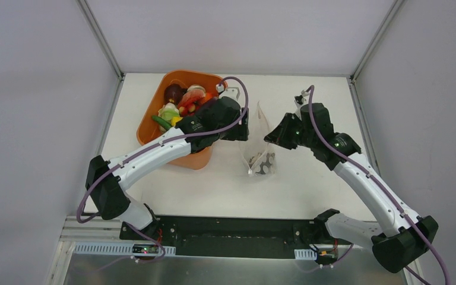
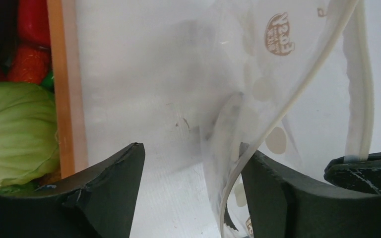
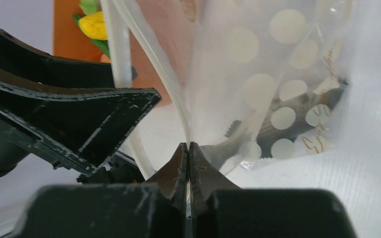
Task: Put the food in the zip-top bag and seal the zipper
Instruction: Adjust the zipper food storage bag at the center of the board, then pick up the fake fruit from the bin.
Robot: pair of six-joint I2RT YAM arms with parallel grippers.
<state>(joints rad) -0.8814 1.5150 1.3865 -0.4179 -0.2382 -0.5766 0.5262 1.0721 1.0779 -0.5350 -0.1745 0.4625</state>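
Right fingers (image 3: 176,168): pressed together, pinching the rim of the zip-top bag (image 3: 278,74) where one zipper (image 3: 161,74) strip runs down into the tips.
Right gripper (image 3: 188,146): clamped on that rim, lifting one side of the mouth off the table (image 1: 309,196).
Left fingers (image 2: 114,183): spread wide, nothing clamped between them.
Left gripper (image 2: 192,153): poised at the bag's mouth, with the other zipper strip and some clear film lying just inside one finger, loose.
Bag position: between the two grippers, just beside the orange tub (image 1: 195,159), mouth raised, closed end resting on the table.
Bag contents: one dark item (image 3: 278,126) at the bottom; kind too blurred to tell.
Food (image 1: 181,104): mostly heaped in the tub; green cabbage (image 2: 10,129) close beside the left gripper, a yellow pepper (image 3: 93,25) visible past it.
Zipper state: unsealed, the two strips well apart.
Step in hand: probably loading, with the mouth held open on the right side and the left hand free.
Progress: early, judging by the full tub.
Next move: likely swinging the left gripper over the tub, closing on one piece, then carrying it back between the strips without dragging the loose lip shut.
Risk: soft film sagging across the opening while only one side is held.
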